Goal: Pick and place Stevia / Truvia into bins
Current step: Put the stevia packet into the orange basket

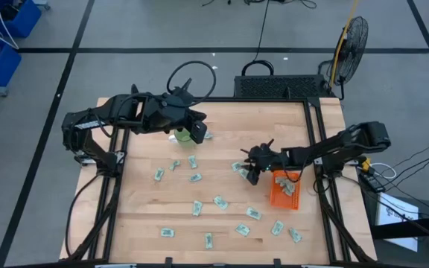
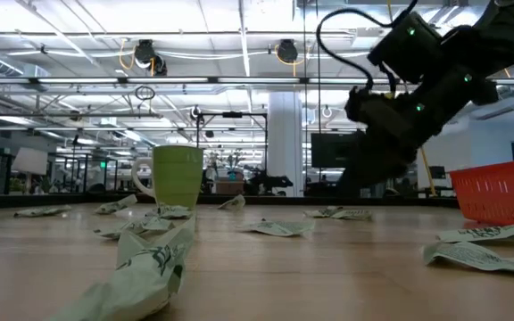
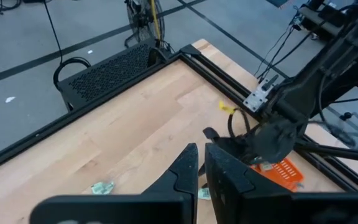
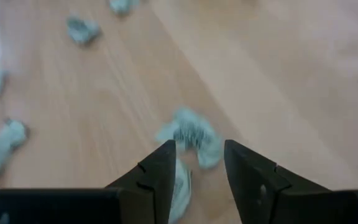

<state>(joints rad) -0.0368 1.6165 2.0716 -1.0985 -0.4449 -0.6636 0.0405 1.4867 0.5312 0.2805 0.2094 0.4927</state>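
Observation:
Several pale green and white Stevia packets (image 1: 220, 201) lie flat and scattered over the wooden table; some show close up in the low view (image 2: 279, 228). The orange bin (image 1: 274, 199) stands near the table's right edge with a few packets (image 1: 285, 184) inside; it also shows in the low view (image 2: 498, 192). My right gripper (image 1: 252, 173) is open, just left of the bin, fingers pointing down over a packet (image 4: 188, 134); whether they touch it I cannot tell. My left gripper (image 3: 202, 169) is shut and empty, hovering beside the green cup (image 1: 177, 136).
The round green cup (image 2: 177, 176) stands upright at the table's far middle, under the left arm. A black perforated box (image 1: 278, 85) sits just beyond the far edge. Dark frame rails (image 1: 320, 141) run along the table's sides. Bare wood lies between the packets.

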